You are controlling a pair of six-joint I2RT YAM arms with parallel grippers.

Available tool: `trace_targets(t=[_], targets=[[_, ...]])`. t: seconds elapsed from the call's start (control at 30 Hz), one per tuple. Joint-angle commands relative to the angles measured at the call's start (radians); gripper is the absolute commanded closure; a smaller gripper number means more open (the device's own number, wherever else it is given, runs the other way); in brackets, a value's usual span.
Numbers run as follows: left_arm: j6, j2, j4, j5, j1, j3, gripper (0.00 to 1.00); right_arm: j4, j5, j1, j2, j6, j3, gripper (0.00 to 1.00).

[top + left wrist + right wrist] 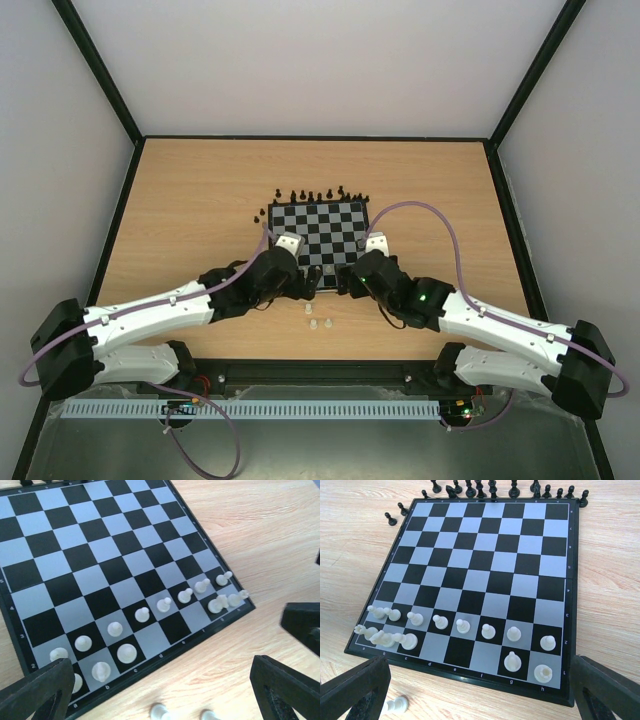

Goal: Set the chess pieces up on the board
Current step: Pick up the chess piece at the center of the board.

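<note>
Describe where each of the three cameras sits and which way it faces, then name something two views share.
Top external: above and behind the arms, looking down over the table at the board; both show whole.
Left wrist: low over the board's near-left corner, looking slantwise across it; left gripper fingers frame the bottom.
Right wrist: low at the near edge, facing the far edge; right gripper fingers frame the bottom.
Shared: both wrist views show the white pawn row and a loose white piece on the table.
</note>
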Motion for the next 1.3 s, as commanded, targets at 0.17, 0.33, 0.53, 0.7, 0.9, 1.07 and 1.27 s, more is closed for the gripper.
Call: trace_targets(t=[0.17, 0.33, 0.53, 0.7, 0.9, 1.07, 1.27], targets=[[-0.087, 0.009, -0.23, 0.197, 0.006, 0.09, 0.01, -0.005, 0.002, -0.003, -0.041, 0.008, -0.01, 0.02], [-0.086, 0.047, -0.258, 0.288, 0.026, 0.072, 0.01, -0.005, 0.003, -0.002, -0.062, 0.01, -0.014, 0.01], [-0.083, 0.092, -0.255, 0.321, 0.026, 0.041, 0.01, -0.006, 0.015, -0.002, -0.076, 0.013, -0.018, 0.02], [-0.072, 0.13, -0.247, 0.315, 0.024, 0.043, 0.14, -0.005, 0.012, -0.002, -0.069, 0.013, -0.016, 0.01], [-0.061, 0.184, -0.236, 0.269, 0.012, 0.057, 0.28, -0.001, 0.011, -0.002, -0.061, 0.012, -0.017, 0.01], [-0.049, 0.224, -0.222, 0.263, 0.007, 0.075, 0.35, -0.001, 0.011, -0.002, -0.047, 0.011, -0.015, 0.02], [-0.033, 0.256, -0.203, 0.276, 0.006, 0.094, 0.42, 0.0, 0.014, -0.002, -0.042, 0.011, -0.014, 0.01]])
